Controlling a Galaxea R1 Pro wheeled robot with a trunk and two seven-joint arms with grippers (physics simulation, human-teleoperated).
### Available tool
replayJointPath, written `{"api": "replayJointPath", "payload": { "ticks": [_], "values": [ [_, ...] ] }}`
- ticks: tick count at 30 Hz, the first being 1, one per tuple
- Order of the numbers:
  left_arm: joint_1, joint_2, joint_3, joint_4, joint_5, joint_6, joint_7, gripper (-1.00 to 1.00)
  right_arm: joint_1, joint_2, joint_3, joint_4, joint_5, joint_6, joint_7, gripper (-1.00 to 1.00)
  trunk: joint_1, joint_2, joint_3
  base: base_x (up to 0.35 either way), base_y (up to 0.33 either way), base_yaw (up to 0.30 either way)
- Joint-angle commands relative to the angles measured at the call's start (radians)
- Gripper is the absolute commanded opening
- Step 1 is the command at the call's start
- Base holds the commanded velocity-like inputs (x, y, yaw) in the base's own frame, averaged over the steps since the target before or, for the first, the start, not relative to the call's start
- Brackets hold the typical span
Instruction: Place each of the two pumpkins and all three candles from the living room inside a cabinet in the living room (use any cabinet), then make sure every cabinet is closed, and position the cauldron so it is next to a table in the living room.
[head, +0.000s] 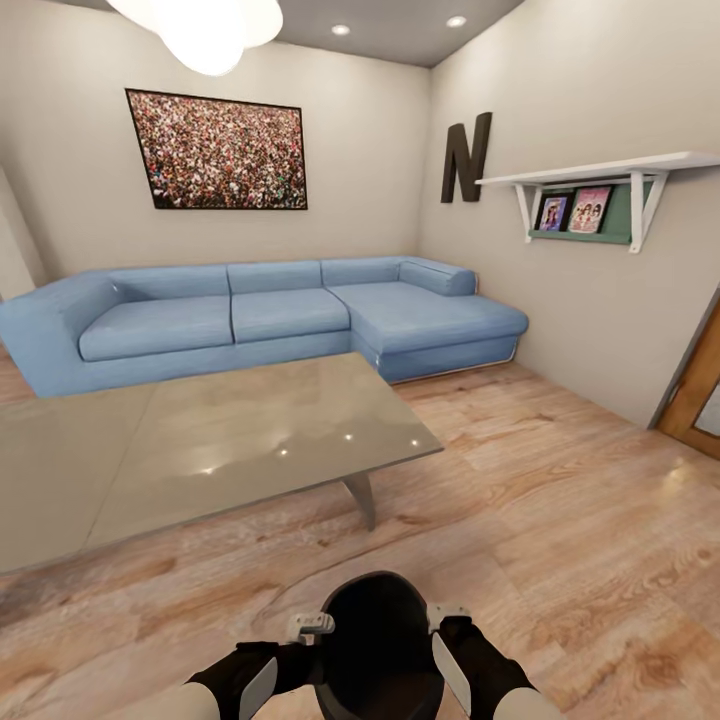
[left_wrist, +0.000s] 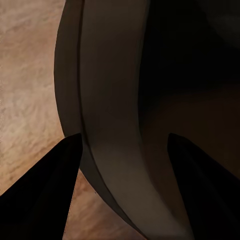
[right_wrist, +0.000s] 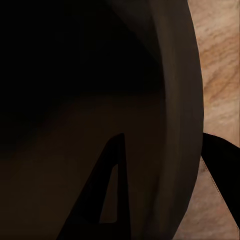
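Left end effector (head: 312, 640) and right end effector (head: 440, 632) each clamp the cauldron (head: 380, 640) rim, one finger inside, sharing its weight for carriage toward the worktop (head: 200, 440).

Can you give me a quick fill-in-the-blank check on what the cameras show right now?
1. The cauldron is held between ____ grippers, the left gripper and the right gripper, one on each side of its rim.
2. In each wrist view, the jaws straddle the cauldron's ____.
3. The sofa behind the table is ____ in colour.
4. The letter mounted on the wall near the shelf is ____.

Missing words: both; rim; blue; N
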Motion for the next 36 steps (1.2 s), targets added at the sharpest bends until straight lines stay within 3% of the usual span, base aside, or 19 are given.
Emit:
{"api": "replayJointPath", "payload": {
  "ticks": [1,15,28,36],
  "values": [
    [-0.001,0.001,0.009,0.001,-0.013,0.004,0.001,-1.00,-0.001,0.000,0.007,-0.011,0.024,0.004,-0.009,-1.00,0.000,0.000,-0.001,0.259,0.000,0.000],
    [-0.001,0.001,0.009,0.001,-0.013,0.004,0.001,-1.00,-0.001,0.000,0.008,-0.011,0.024,0.004,-0.009,-1.00,0.000,0.000,-0.001,0.242,0.000,0.007],
    [-0.001,0.000,0.009,0.001,-0.013,0.003,0.001,-1.00,-0.001,0.000,0.008,-0.011,0.024,0.004,-0.009,-1.00,0.000,0.000,-0.001,0.032,0.000,0.213],
    [-0.001,0.001,0.009,0.001,-0.013,0.004,0.001,-1.00,-0.001,0.000,0.008,-0.012,0.024,0.004,-0.007,-1.00,0.000,0.000,-0.001,0.244,0.000,0.056]
  ]
}}
